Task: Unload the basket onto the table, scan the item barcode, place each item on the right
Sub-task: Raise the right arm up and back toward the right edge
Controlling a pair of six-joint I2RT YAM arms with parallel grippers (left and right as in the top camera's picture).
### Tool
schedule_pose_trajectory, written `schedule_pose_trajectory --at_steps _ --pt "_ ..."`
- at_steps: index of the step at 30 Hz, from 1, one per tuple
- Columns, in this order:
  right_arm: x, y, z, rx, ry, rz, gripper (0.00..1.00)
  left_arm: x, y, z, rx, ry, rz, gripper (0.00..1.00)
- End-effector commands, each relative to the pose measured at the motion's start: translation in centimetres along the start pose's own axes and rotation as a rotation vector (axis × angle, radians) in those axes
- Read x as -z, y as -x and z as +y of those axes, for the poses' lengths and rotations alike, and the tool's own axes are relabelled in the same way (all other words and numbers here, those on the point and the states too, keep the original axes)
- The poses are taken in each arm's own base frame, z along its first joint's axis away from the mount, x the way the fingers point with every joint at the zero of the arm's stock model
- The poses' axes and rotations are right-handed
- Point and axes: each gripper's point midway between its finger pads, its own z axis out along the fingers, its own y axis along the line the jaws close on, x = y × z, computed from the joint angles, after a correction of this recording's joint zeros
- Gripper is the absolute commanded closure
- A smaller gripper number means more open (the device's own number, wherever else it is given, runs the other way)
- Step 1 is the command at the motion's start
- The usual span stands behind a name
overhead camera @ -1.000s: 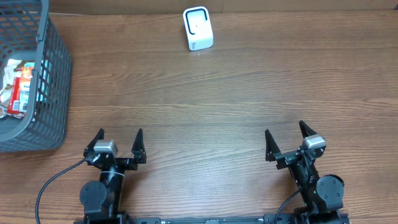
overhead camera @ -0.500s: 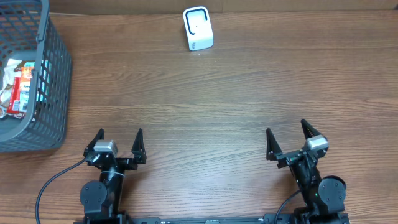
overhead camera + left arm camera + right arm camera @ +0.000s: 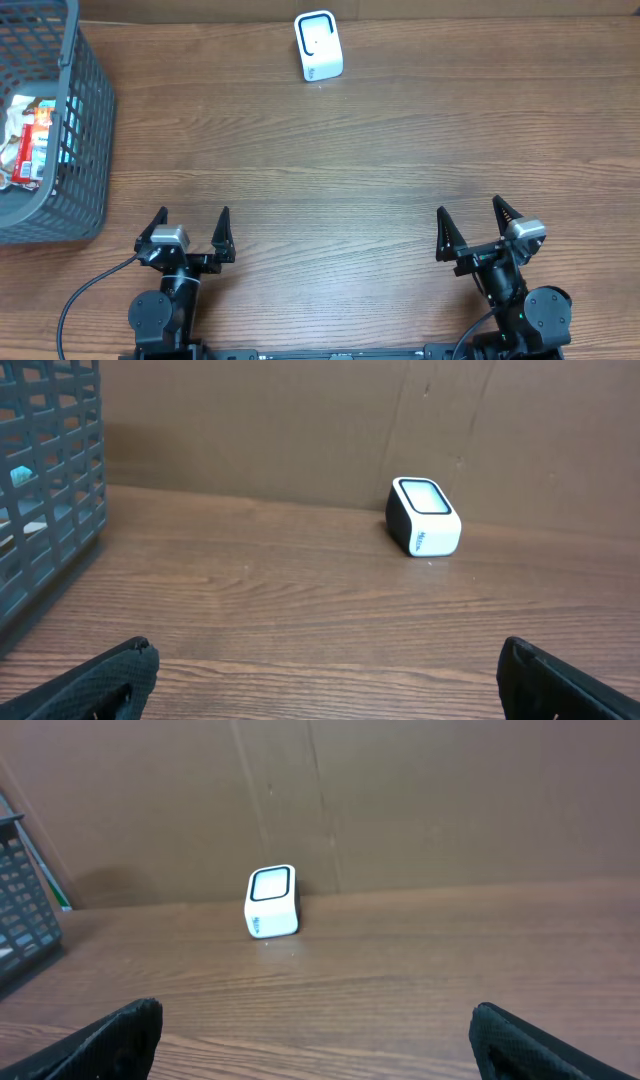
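Note:
The white barcode scanner stands at the far middle of the table, also seen in the left wrist view and the right wrist view. Packaged items, one a red and white packet, lie in the grey basket at the far left. No barcode is legible. My left gripper rests open near the front edge, left of centre, with nothing between its fingers. My right gripper is open too, at the front right, holding nothing.
The grey mesh basket rises tall at the left table edge, its corner showing in the right wrist view. A brown cardboard wall backs the table behind the scanner. Bare wood lies between the grippers and the scanner.
My right gripper has shifted a little to the right and up. The left arm, scanner and basket have not moved.

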Motion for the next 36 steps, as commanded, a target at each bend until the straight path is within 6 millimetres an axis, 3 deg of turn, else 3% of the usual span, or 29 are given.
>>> schedule_pose_trajectory --at_steps 1,4,11,17,21,26,29,30,33,36 --pt "0.3 0.5 -0.3 -0.096 -0.025 0.001 0.0 0.0 -0.2 -0.2 0.006 -0.014 0.005 0.0" --pt "0.3 -0.4 -0.5 -0.129 -0.033 0.037 0.0 0.0 -0.2 -0.2 0.006 -0.014 0.005 0.0" --pt "0.3 0.0 0.5 -0.128 0.024 0.03 0.0 0.0 -0.2 -0.2 0.006 -0.014 0.005 0.0" --pt "0.3 -0.1 0.2 -0.128 0.003 0.029 0.0 0.0 -0.2 -0.2 0.006 -0.014 0.005 0.0" --pt "0.4 1.0 1.6 -0.138 0.086 -0.002 0.0 0.0 -0.2 -0.2 0.006 -0.014 0.005 0.0" --pt "1.7 6.4 2.8 -0.238 0.11 -0.074 0.0 0.0 -0.2 -0.2 0.006 -0.014 0.005 0.0" --pt "2.7 11.9 3.9 -0.215 0.122 -0.117 0.0 0.0 -0.2 -0.2 0.006 -0.014 0.005 0.0" --pt "2.7 12.7 4.0 -0.203 0.122 -0.119 0.0 0.0 -0.2 -0.2 0.006 -0.014 0.005 0.0" --pt "2.8 18.8 5.0 -0.096 0.093 -0.072 0.0 0.0 -0.2 -0.2 0.006 -0.014 0.005 0.0" --pt "2.2 22.6 5.6 -0.041 0.068 0.02 0.0 0.0 -0.2 -0.2 0.006 -0.014 0.004 0.0"
